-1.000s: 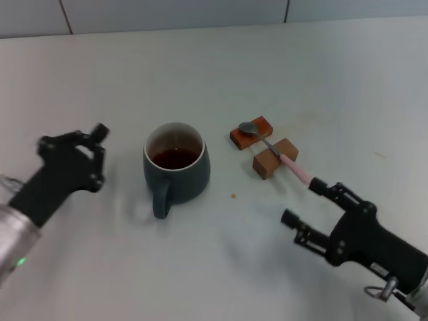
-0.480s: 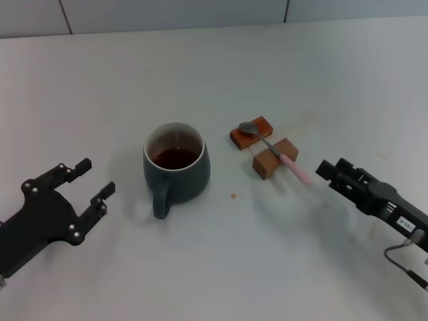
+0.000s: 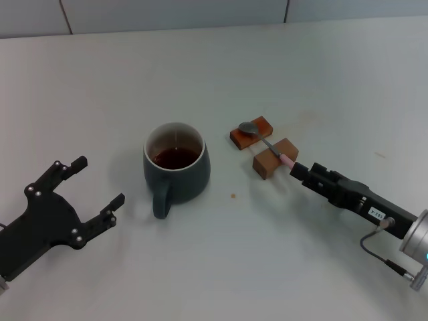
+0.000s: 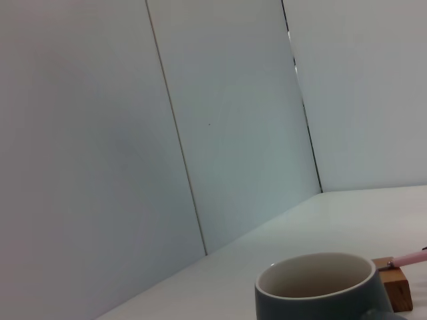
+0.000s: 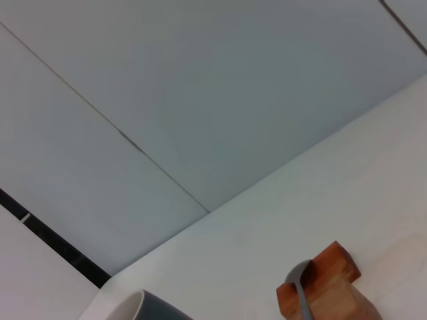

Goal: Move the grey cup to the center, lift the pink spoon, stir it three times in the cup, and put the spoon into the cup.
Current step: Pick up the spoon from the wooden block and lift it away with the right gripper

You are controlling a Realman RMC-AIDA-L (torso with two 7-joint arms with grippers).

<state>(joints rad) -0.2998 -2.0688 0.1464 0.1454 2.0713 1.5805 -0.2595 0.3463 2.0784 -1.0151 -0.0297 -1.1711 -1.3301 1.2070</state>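
The grey cup (image 3: 176,167) stands upright near the table's middle with brown liquid inside and its handle toward me. It also shows in the left wrist view as the cup (image 4: 320,287). The pink spoon (image 3: 271,146) lies across two brown wooden blocks (image 3: 262,147), its silver bowl on the far block. My right gripper (image 3: 299,170) is at the pink handle's near end and covers its tip. Left of the cup and apart from it, my left gripper (image 3: 99,182) is open and holds nothing. The right wrist view shows the spoon's bowl (image 5: 300,277) on a block.
White table (image 3: 221,67) all around, with a tiled wall behind it. A small brown speck (image 3: 233,196) lies on the table between the cup and the blocks.
My left gripper has drawn back from the cup toward the near left and stands open. My right gripper has turned and moved up to the end of the spoon's pink handle.
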